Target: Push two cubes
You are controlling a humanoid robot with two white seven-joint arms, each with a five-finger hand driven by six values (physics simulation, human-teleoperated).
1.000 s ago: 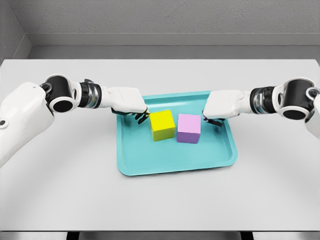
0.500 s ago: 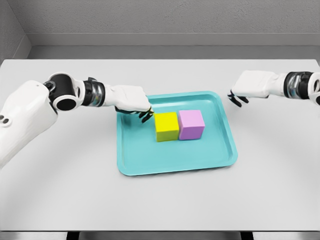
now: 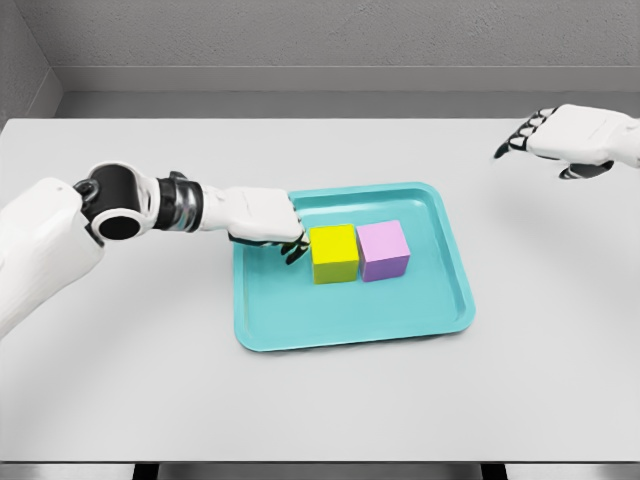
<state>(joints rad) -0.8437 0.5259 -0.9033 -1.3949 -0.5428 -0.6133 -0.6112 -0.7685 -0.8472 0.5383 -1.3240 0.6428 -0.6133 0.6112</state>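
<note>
Cubes: I count two, a yellow cube (image 3: 334, 253) and a purple cube (image 3: 384, 250), side by side and touching, near the middle of the tray.
Trays: I see one teal tray (image 3: 300, 325), its right edge nearer the table's right edge than its left edge is to the table's left.
Tables: one grey table (image 3: 120, 390) carries it all.
Hands: I have two in view, the left hand (image 3: 262, 214) at the tray's far-left corner and the right hand (image 3: 572, 134) over the table's far-right corner.

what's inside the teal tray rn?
Yellow cube and purple cube, side by side, touching, in the teal tray. Left hand reaches over the rim; its fingertips hide the contact with yellow.
</note>
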